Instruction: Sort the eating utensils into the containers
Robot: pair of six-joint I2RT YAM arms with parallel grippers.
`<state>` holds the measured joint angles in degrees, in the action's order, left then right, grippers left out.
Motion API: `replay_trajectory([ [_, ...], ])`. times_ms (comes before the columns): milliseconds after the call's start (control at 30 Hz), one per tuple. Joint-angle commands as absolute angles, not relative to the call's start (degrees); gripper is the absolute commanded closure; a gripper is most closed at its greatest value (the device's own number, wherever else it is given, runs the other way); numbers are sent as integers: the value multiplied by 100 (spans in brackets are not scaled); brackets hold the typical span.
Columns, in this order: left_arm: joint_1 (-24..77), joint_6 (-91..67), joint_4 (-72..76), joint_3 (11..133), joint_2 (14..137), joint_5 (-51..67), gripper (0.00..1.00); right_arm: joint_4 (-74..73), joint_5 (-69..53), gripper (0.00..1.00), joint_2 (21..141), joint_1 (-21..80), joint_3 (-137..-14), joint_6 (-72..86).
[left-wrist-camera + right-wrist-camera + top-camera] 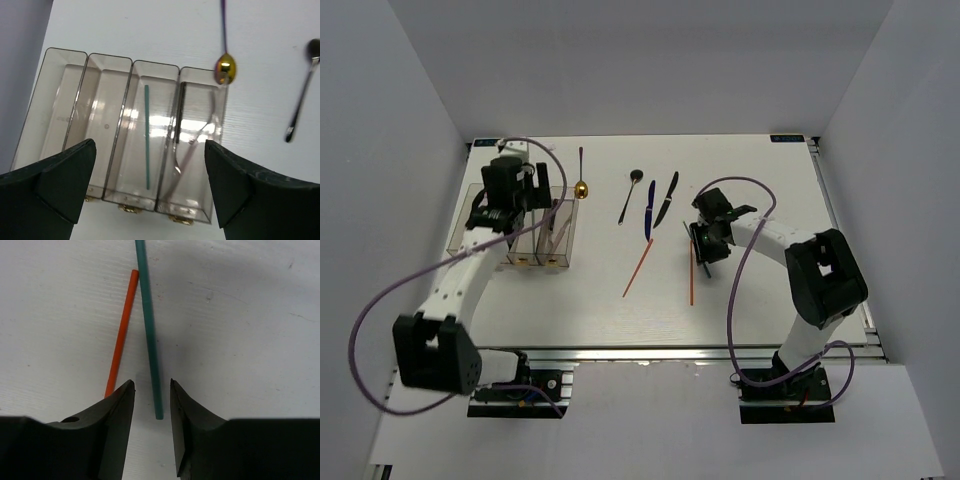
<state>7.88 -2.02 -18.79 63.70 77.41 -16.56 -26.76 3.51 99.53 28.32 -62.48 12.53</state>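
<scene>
Right wrist view: a teal chopstick flat on the white desk, its end between the fingers of the right claw. Claw released, jaws narrowly parted, a sliver of desk visible on either side of the stick, nothing gripped. Just beside it an orange chopstick, close at one end, splaying away at the other and running behind one finger; the two sticks apart, as far as can be told.

Top view: this pair right of the desk's middle. Further toward the left edge, at mid-desk, a second orange chopstick, slanted, well apart from the first. Nearer the far edge, a loose row running toward the left edge: black knife, blue knife, black spoon, gold spoon, its purple handle pointing at the far edge.

Left wrist view: four bins joined side by side, near the left edge toward the far-left corner. In the third from that edge, another teal chopstick, lengthwise. In the fourth, a fork, lying aslant. Gold spoon's bowl right at the fourth bin's far corner, touching or overlapping, cannot tell which. Left claw above the bins, spread wide, holding nothing.
</scene>
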Motion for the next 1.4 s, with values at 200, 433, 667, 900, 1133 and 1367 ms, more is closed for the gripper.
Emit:
replay_trajectory([
  [200,773,-1397,-1960,5502,6162,-739,2,-2637,738,69,10396,2856,-6320,1090],
  [433,773,-1730,-1820,5353,5739,443,2,-2574,1168,100,10398,2856,-6056,1370],
  [667,1297,-4366,1846,4018,6124,2697,2,-2884,1228,100,8802,3101,-6179,2188],
  [900,2241,-5560,3818,4070,7153,2988,2,447,-3776,100,7717,3366,-5291,3672],
  [1133,2250,-5985,4710,3824,7189,3137,2,1142,-4096,100,7515,3603,-5300,4219],
  [1367,2250,-5836,4482,3630,7233,3085,21,1248,-4096,100,7470,3831,-5440,4307],
])
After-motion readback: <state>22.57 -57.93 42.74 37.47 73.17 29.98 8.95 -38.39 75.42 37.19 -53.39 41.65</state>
